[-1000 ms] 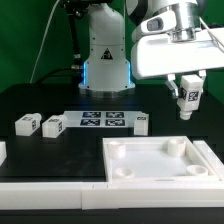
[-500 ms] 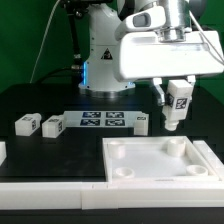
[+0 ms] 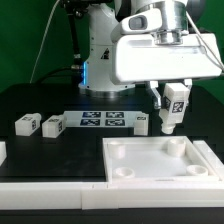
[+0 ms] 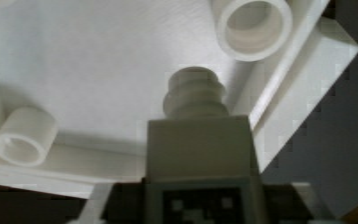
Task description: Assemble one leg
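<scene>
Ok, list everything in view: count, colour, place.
Black table: one, black, underneath.
Large white square panel with round corner holes: one, white, exterior view's front right.
Marker board: one, white with black tags, mid-table.
Small white block-shaped plastic leg with black-and-white tag: one, white, held over the panel.
Loose legs, same kind: three, white, on the table; two to the exterior view's left of the marker board, one at its right end.
White strips: several, white, along the exterior view's front and at its left and right sides.
Fingers: two, on the white arm, shut on the held leg.

We see open air between the held leg and the white panel below; the panel's raised rim and round corner sockets jut up, while loose legs lie well apart.
</scene>
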`<state>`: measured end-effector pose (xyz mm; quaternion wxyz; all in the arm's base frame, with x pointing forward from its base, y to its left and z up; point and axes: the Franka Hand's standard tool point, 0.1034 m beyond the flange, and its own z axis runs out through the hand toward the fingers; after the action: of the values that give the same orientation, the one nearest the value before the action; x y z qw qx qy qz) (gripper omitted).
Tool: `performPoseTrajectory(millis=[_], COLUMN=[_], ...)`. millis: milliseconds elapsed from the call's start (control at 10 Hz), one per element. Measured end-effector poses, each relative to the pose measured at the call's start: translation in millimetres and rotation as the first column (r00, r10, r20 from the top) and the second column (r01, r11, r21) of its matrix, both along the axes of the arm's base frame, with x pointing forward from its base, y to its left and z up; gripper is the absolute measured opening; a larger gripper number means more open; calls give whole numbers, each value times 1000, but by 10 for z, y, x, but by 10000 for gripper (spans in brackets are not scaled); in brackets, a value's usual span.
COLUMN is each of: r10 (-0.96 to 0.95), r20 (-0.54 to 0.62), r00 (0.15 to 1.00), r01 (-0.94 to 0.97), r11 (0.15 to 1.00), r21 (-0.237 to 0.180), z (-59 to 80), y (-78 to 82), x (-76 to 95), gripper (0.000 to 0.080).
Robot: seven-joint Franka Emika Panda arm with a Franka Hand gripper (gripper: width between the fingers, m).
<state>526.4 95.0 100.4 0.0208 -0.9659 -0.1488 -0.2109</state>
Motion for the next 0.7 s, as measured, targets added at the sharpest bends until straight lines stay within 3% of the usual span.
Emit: performPoseTrajectory(millis=[100,300,500,700], r10=[0,-6,-22,-14], r20=[0,-3,14,21], r00=[1000,1000,1000,1000], r01=[0,6,22,13], r11=[1000,1000,1000,1000], r21=[0,2,17,28], z=[2,91,39,-31], y=[0,30,69,167], x=[4,200,479,650], gripper=[285,285,285,285])
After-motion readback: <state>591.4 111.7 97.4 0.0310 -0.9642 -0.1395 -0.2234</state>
